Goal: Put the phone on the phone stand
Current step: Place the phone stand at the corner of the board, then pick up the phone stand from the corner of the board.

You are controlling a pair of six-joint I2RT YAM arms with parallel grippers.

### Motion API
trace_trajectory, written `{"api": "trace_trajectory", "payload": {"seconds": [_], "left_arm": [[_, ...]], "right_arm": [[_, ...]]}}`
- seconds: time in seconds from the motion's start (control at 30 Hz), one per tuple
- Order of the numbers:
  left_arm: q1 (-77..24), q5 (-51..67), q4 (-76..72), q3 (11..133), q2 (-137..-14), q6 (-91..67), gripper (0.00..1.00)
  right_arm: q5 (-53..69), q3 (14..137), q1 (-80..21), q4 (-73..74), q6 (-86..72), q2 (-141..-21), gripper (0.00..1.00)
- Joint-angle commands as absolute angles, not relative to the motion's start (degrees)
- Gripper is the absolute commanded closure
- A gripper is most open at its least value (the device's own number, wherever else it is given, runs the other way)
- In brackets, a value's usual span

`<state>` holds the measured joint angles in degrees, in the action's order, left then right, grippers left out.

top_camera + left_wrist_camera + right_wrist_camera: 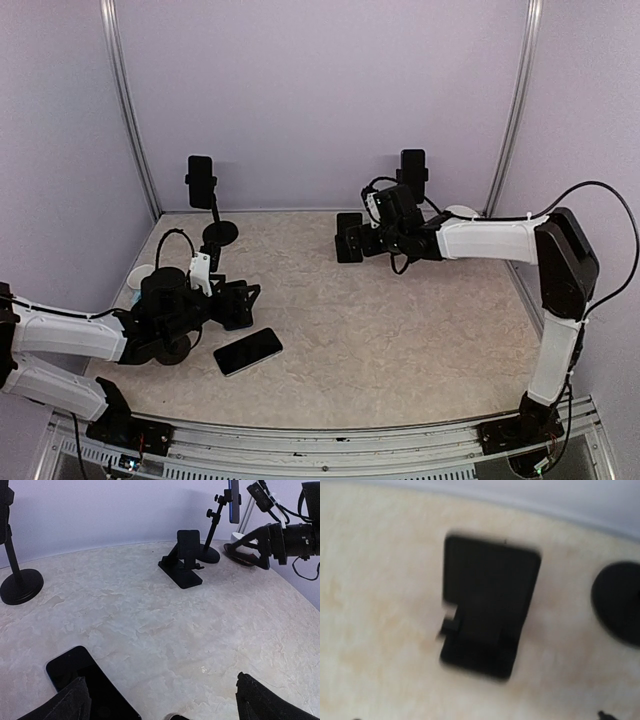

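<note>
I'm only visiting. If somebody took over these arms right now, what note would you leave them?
Left gripper: open, empty, just beside the phone.
Right gripper: open, empty, close to the phone stand.
Phone: lying flat on the table, near side, left of centre.
Phone stand: far side, nothing on it.
Done: nothing placed.
Left to do: grasp the phone, carry it over, set it on the stand.
</note>
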<state>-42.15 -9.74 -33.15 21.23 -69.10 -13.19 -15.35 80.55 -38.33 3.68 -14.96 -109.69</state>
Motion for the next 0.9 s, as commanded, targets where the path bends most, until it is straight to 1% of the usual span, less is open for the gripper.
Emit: {"api": "trace_trajectory", "payload": {"seconds": [0.0,0.13,0.2,0.47,0.57,0.7,0.8,0.87], "left_arm": [[-42.53,-11.18,-34.18,21.03,-68.71,-12.45,0.01],[-43.24,-12.16,-34.11,21.65,-68.29,-13.57,0.01],[-44.41,-15.34,-30.36,24.04,-67.49,-15.52,0.01],[-55.44,-42.29,0.59,39.83,-63.53,-32.13,0.01],[-58.95,-47.95,9.51,42.92,-62.38,-41.09,0.01],[-62.61,-54.28,20.7,45.39,-63.01,-56.99,0.01],[-65.11,-59.21,31.63,48.99,-66.26,-70.32,0.01],[-66.47,-61.74,42.83,52.37,-69.73,-80.14,0.01]], "right_arm": [[-11.93,71.6,-39.0,2.07,-13.38,-104.42,0.0],[-10.13,64.3,-39.34,0.97,-14.15,-99.71,0.0],[-9.39,61.22,-39.74,0.41,-14.47,-97.97,0.0],[-8.12,53.58,-41.21,-2.58,-14.39,-93.13,0.0],[-6.53,53.29,-41.54,-2.67,-14.75,-91.88,0.0],[-5.23,52.66,-42.26,-3.47,-14.86,-90.39,0.0],[-5.08,52.24,-42.28,-4.07,-14.74,-90.23,0.0],[-4.78,51.87,-42.28,-4.5,-14.85,-90.35,0.0]]}}
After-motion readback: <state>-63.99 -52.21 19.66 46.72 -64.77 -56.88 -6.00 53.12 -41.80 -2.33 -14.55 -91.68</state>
